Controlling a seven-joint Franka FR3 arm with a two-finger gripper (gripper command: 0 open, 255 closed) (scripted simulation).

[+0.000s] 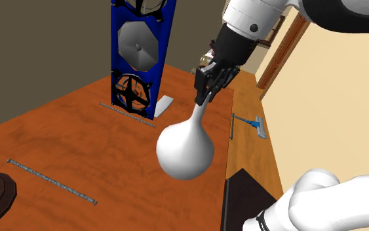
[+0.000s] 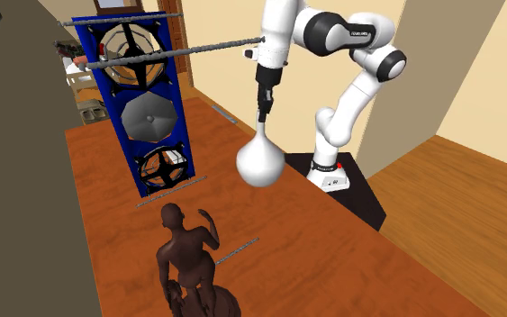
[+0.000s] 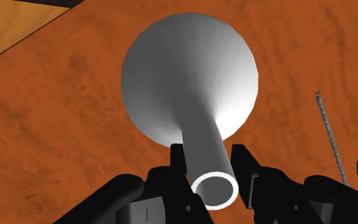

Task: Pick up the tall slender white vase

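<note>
Above the table (image 1: 58,141), my gripper (image 1: 206,96) squeezes the vase (image 1: 184,149) by its thin neck, near the rim. The fat bottom hangs low. It looks smooth, slippery and easy to break.

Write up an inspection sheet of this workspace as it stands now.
Surface: reddish-brown wooden table.
Job's things: white vase with a round body and slender neck, hanging neck-up from the gripper, apparently off the table.
Clutter: upright blue frame with wheel-like discs; dark brown figurine; grey rods lying on the table.
Grippers: gripper, fingers shut on the vase's neck just below its rim.
Cables: nothing seen.
Surroundings: black stand; light wood floor with a blue-handled tool lying on it; cream walls.
</note>
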